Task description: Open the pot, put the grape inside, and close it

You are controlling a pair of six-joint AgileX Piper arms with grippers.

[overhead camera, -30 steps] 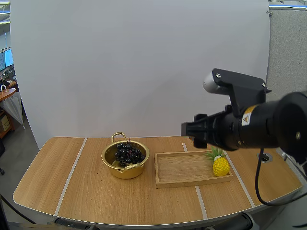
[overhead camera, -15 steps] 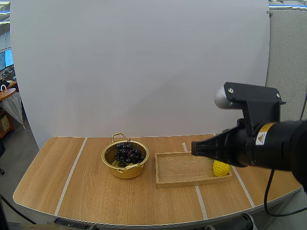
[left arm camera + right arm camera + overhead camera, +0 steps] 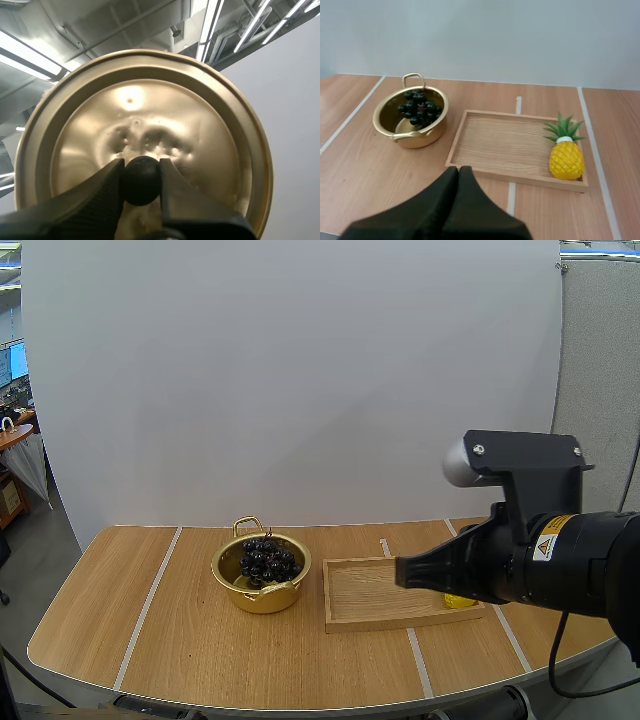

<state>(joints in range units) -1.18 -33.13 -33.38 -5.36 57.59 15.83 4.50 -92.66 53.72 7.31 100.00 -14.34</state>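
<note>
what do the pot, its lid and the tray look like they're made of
The pot looks like metal with a shiny gold finish that catches light. The lid seems the same gold-toned metal, glossy with blurred reflections; its knob looks like matte black plastic. The tray is pale wood with visible grain, matte.

Glossy gold metal pot [image 3: 262, 598], shiny metal lid [image 3: 200, 135], matt wooden tray [image 3: 370, 595], smooth wood-grain table [image 3: 200, 640]

Left tool [image 3: 141, 167] pinching lid knob [image 3: 141, 186]; right tool [image 3: 458, 171] closed empty, arm reaching forward.
</note>
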